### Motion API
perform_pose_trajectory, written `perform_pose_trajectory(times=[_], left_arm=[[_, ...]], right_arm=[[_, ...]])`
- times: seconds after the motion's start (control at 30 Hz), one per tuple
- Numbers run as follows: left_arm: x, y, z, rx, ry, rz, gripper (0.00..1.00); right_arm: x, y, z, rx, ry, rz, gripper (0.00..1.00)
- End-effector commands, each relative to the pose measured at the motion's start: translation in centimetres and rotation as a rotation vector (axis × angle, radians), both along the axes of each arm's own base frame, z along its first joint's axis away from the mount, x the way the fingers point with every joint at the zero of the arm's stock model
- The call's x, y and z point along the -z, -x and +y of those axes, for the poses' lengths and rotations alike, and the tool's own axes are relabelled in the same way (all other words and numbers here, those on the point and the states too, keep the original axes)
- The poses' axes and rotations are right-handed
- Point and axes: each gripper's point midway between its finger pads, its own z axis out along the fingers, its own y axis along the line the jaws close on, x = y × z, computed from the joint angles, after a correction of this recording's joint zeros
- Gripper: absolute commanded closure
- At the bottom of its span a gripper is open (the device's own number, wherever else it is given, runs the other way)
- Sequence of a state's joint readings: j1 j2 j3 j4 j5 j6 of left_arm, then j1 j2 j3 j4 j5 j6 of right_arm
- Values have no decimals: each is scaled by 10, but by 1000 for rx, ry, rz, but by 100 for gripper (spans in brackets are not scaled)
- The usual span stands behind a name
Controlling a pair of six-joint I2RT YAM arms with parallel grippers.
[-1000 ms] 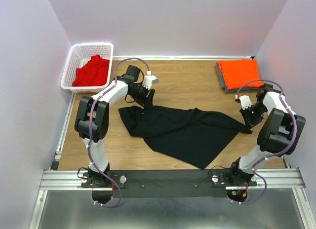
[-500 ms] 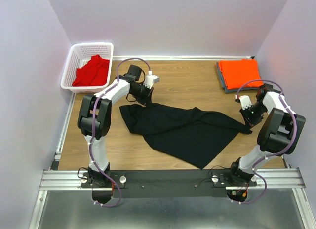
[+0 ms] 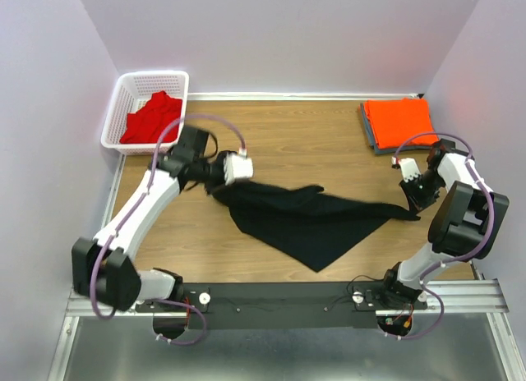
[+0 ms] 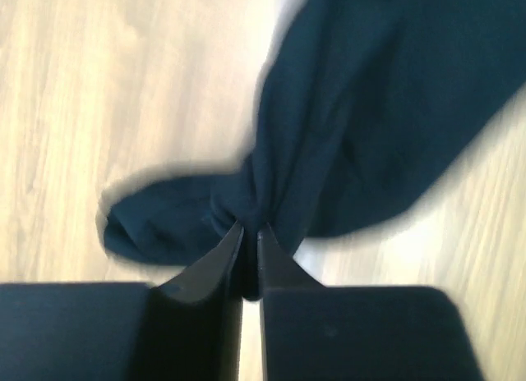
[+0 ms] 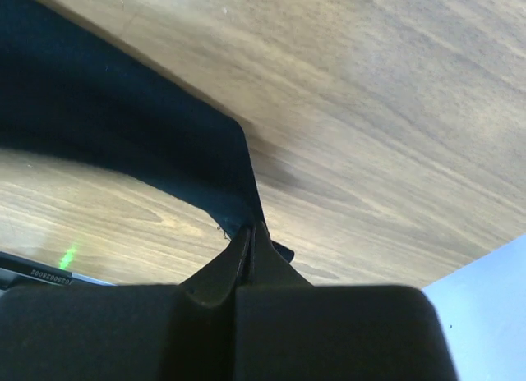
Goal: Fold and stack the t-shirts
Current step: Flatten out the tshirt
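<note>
The large black t-shirt [image 3: 308,221] lies stretched across the middle of the wooden table, bunched at both ends. My left gripper [image 3: 215,181] is shut on its left end; the left wrist view shows the cloth [image 4: 345,126] gathered between the closed jaws [image 4: 249,231]. My right gripper [image 3: 413,210] is shut on its right corner, seen pinched in the right wrist view [image 5: 249,227]. The folded orange t-shirt [image 3: 400,121] lies at the back right. The red t-shirt [image 3: 153,118] sits crumpled in the basket.
A white mesh basket [image 3: 121,98] stands at the back left corner. The orange shirt rests on a grey pad [image 3: 367,133]. Purple walls close in the table on three sides. A metal rail [image 3: 279,299] runs along the near edge.
My left arm has swung left and toward the near side, dragging the black shirt's left end with it; the shirt is now narrower and more stretched. The right gripper has barely moved.
</note>
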State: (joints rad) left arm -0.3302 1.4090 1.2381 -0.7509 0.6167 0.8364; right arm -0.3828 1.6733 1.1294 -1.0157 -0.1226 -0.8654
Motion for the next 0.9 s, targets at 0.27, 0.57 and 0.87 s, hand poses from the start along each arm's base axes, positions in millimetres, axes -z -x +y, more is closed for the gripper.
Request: perform_pose_trajectory(times=[0.27, 0.57, 0.87], left_arm=[[83, 80, 87, 142, -424, -223, 35], [66, 46, 16, 28, -98, 164, 33], [78, 10, -23, -14, 17, 366, 19]], right_arm=[[-5, 24, 7, -49, -12, 2, 99], [-4, 28, 12, -51, -30, 5, 99], [-4, 32, 9, -58, -8, 4, 99]])
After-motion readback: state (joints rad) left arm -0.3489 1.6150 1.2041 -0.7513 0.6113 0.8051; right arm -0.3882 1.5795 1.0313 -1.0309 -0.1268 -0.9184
